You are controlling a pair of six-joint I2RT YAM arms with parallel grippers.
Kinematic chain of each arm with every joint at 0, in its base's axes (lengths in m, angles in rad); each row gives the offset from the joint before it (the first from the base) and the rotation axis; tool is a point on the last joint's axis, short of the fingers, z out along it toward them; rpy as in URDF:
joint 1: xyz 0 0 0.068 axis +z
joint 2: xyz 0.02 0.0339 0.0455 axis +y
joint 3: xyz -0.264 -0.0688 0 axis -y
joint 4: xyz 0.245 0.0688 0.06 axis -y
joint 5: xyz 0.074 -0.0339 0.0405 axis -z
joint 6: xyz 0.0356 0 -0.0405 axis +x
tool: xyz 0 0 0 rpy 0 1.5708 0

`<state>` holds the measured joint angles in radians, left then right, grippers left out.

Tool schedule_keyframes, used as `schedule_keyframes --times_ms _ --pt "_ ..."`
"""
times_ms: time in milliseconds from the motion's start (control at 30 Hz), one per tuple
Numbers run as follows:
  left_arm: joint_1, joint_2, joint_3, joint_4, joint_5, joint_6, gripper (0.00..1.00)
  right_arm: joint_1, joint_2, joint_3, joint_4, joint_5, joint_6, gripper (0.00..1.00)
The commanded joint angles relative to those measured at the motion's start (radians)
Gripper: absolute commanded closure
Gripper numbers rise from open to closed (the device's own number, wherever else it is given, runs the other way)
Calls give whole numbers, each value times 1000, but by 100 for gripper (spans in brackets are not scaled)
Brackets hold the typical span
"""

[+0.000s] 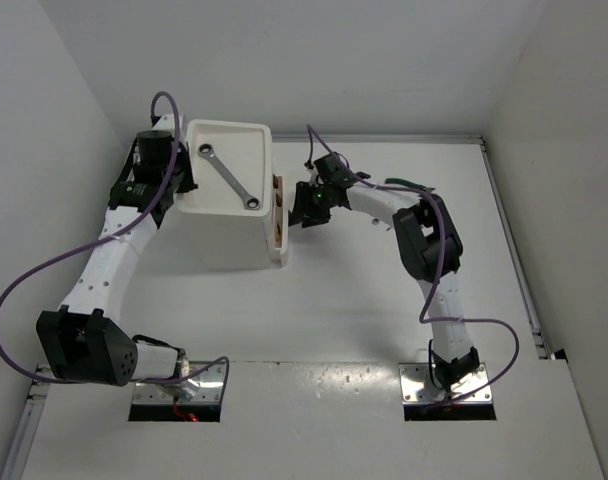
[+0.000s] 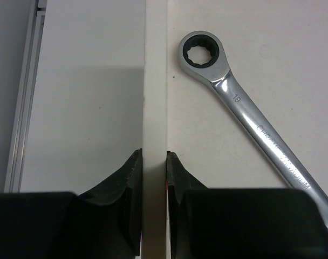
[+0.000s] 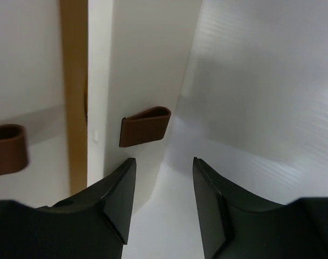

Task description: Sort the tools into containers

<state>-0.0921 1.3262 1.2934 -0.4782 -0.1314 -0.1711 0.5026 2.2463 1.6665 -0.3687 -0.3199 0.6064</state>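
The white drawer unit (image 1: pixel 234 235) stands at the back left, its tray top holding one slim silver wrench (image 1: pixel 229 177), which lies diagonally. In the left wrist view the wrench (image 2: pixel 245 116) lies right of the tray's rim wall (image 2: pixel 155 81). My left gripper (image 2: pixel 153 156) is shut on that rim, one finger on each side, at the tray's left edge (image 1: pixel 184 180). My right gripper (image 3: pixel 164 162) is open and empty just in front of a reddish-brown drawer handle (image 3: pixel 145 125), at the unit's right face (image 1: pixel 300 205). Other tools show in part by the right arm.
A second brown handle (image 3: pixel 7 148) sits further left on the front of another, closed drawer. A dark green object (image 1: pixel 409 184) shows partly behind the right arm's forearm. White walls close in on the left, back and right of the table.
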Motion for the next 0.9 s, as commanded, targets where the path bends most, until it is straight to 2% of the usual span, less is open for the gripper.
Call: schedule_keyframes --times_ms 0,133,300,433,467,533,567,600,700,733,800,833,867 --pt "-37 -1 -43 -37 75 -51 100 5 22 -10 197 -214 107 52" --pt "-37 -1 -43 -37 84 -51 100 16 76 35 206 -268 153 51" --pt "-37 -1 -52 -37 118 -51 100 16 105 4 332 -392 248 51" --pt "-37 -1 -52 -37 107 -42 100 -35 24 -66 350 -458 184 51" --pt "-37 -1 -40 -37 107 -33 100 -82 -28 -124 364 -523 170 51" --pt "-37 -1 -31 -46 107 -19 100 -136 -79 -187 460 -602 170 50" --pt "-37 -1 -31 -46 118 -1 96 -185 -99 -229 479 -667 170 48" --pt "-37 -1 -22 -46 140 18 86 -208 -132 -240 488 -697 123 48" --pt "-37 -1 -22 -57 188 36 66 -278 -151 -240 476 -843 -7 47" --pt "-37 -1 -22 -57 203 50 52 -289 -162 -240 449 -870 -63 47" --pt "-37 -1 -22 -66 228 61 41 -308 -175 -196 307 -884 -268 47" --pt "-37 -1 -22 -66 246 76 34 -308 -188 -151 162 -875 -494 47" --pt "-37 -1 -22 -66 259 76 33 -308 -188 -127 77 -864 -622 47"
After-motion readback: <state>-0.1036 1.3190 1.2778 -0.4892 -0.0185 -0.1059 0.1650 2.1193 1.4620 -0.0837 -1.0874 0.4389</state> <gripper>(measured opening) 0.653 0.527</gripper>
